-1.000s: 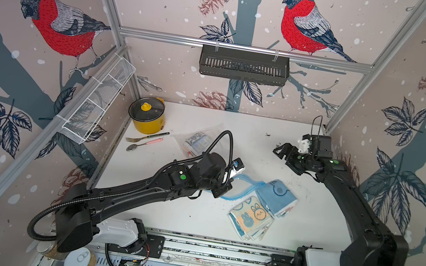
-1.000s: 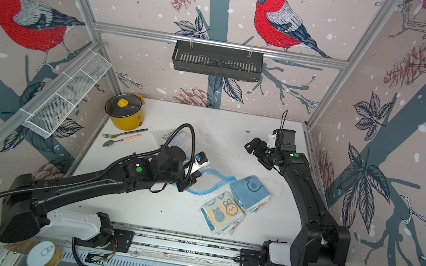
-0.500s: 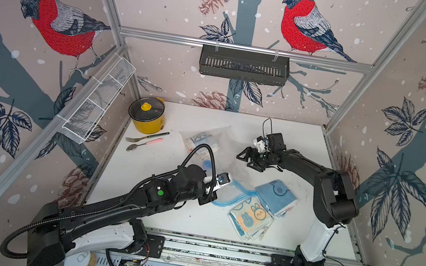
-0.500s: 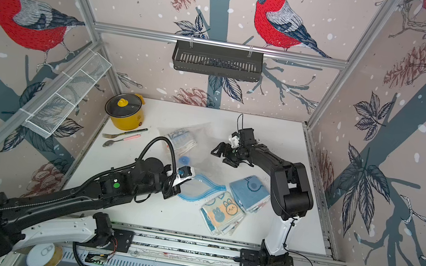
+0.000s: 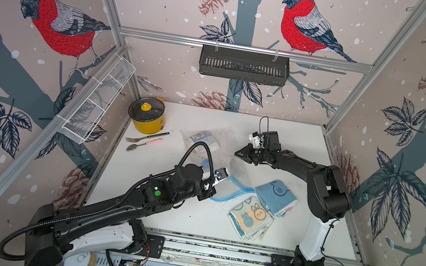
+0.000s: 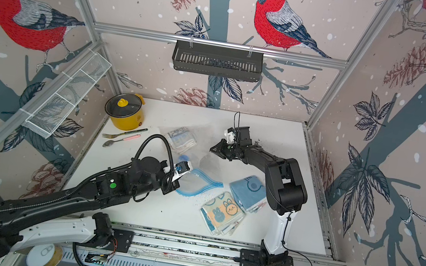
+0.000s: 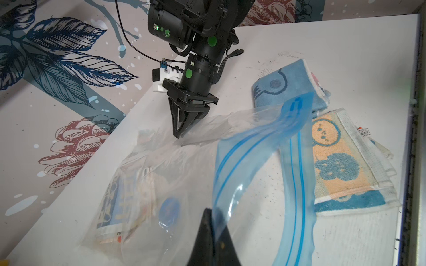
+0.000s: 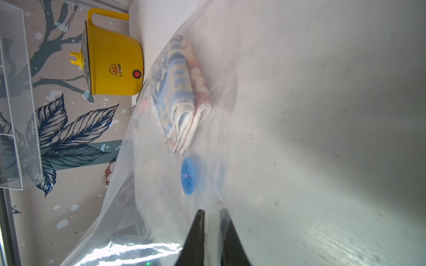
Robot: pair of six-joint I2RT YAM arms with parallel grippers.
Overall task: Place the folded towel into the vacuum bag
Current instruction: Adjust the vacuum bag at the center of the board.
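A robot test cell in a lab, dressed to hint at a home, seen from above as I operate it remotely: an aluminium frame [image 5: 246,49] holds wall panels printed with bullfinches [image 5: 303,25], a white table [image 5: 191,218] ends at a metal rail [image 5: 215,252] carrying my left arm [image 5: 111,207] and right arm [image 5: 324,193], and kitchen props include a yellow pot [image 5: 148,117], a fork [image 5: 140,138] and a wire basket [image 5: 97,102]

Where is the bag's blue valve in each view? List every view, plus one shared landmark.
In a top view: valve mid-table, just beyond the left arm.
In a top view: valve likewise.
Left wrist: valve beside the left end effector.
Right wrist: valve just beyond the right end effector.
Landmark: striped towel inside the vacuum bag, all views.
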